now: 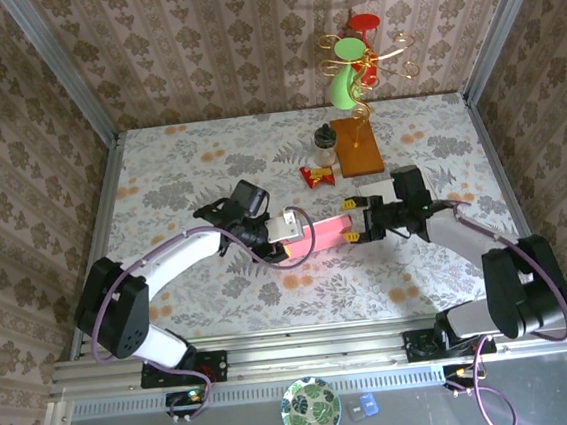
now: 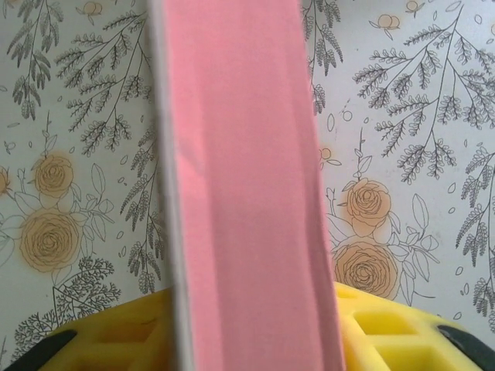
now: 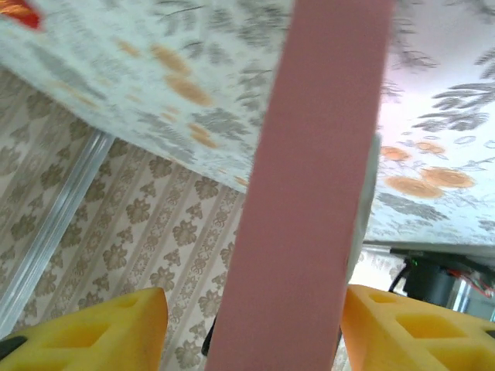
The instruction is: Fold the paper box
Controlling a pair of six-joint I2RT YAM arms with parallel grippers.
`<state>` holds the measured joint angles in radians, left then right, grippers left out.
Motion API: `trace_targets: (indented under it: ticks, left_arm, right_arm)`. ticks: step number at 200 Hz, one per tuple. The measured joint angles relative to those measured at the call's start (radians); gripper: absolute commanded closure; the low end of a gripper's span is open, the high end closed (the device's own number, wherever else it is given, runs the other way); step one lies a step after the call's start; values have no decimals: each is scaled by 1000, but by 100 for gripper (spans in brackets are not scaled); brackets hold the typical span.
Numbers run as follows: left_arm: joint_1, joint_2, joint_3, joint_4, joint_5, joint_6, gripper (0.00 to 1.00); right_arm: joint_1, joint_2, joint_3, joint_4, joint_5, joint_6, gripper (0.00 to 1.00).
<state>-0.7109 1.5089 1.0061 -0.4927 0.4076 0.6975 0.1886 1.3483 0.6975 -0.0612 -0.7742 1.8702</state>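
the paper box point(image 1: 318, 237) sits over the middle of the worktop point(image 1: 198, 160), pink face showing, held between both arms. the left end effector point(image 1: 274, 235) is clamped on its left end, with yellow fingers point(image 2: 116, 336) against both sides. the right end effector point(image 1: 358, 220) straddles the other end with its jaws apart; one finger point(image 3: 93, 328) stands clear of the card.
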Motion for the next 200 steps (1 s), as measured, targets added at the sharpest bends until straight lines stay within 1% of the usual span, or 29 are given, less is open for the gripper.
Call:
trace_targets:
  ticks: [27, 43, 52, 57, 82, 100, 119, 154, 200]
  left_arm:
    - [5, 2, 4, -21, 0, -58, 58]
    - [12, 2, 4, -35, -2, -90, 58]
    - [14, 2, 4, -41, -4, -104, 58]
    - [17, 2, 4, -44, -5, -111, 58]
    - [19, 2, 4, -50, -6, -142, 58]
    - [19, 2, 4, -50, -9, -156, 58]
    - [19, 1, 4, -50, -11, -165, 58]
    - [19, 2, 5, -52, -12, -172, 57]
    - [17, 2, 22, -55, -13, -172, 57]
  right_arm:
    - [-1, -116, 63, -137, 115, -117, 39]
    - [29, -208, 72, -215, 231, -179, 46]
    - [73, -263, 71, -252, 309, -205, 50]
    - [114, -296, 68, -263, 361, -218, 52]
    - [307, -378, 25, -244, 529, -242, 55]
    - [423, -346, -2, -209, 625, -246, 53]
    - [488, -284, -2, -173, 683, -252, 53]
    - [497, -220, -2, -103, 742, -264, 53]
    - [506, -172, -2, -54, 771, -263, 54]
